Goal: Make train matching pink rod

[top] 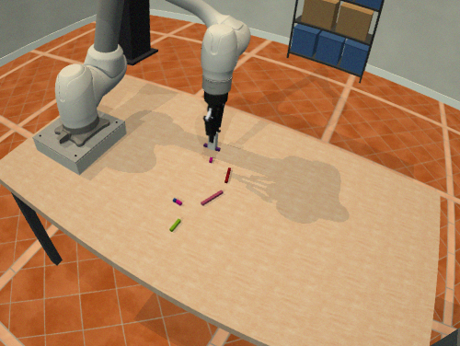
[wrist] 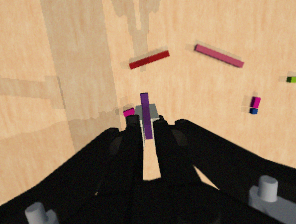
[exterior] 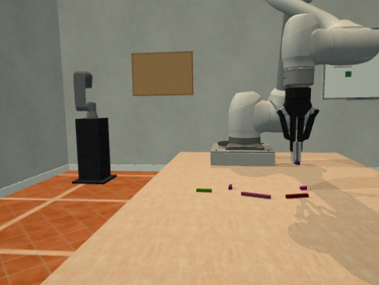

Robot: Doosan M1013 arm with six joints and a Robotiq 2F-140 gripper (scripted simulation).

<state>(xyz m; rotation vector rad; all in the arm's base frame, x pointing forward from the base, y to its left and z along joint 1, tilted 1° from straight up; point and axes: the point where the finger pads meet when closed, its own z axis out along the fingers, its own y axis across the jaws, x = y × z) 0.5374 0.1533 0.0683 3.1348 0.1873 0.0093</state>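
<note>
My gripper is shut on the purple rod and holds it level above the table. A magenta rod lies alone near it. The red rod and the pink rod lie apart. A second magenta rod lies end to end with the blue rod; any small gap is too small to tell. The lime rod lies apart.
The robot's base stands on the table behind the rods. The arm's shadow falls across the table around the red rod's side. A shelf stands beyond the table.
</note>
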